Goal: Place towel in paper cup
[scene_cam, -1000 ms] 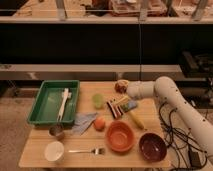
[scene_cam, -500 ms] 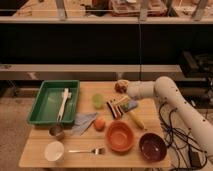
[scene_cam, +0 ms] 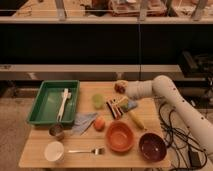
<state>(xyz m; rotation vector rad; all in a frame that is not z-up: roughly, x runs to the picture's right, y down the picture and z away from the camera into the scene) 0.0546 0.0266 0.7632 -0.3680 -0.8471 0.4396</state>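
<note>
The towel is a crumpled blue-grey cloth lying on the wooden table, just right of the green tray's front corner. The white paper cup stands upright near the table's front left, below a small metal cup. My gripper is at the end of the white arm that reaches in from the right. It hangs well above the middle of the table, well to the right of the towel and far from the paper cup.
A green tray with white utensils sits at the left. A green cup, an orange fruit, a banana, an orange bowl, a dark red bowl, a fork and a reddish fruit crowd the table.
</note>
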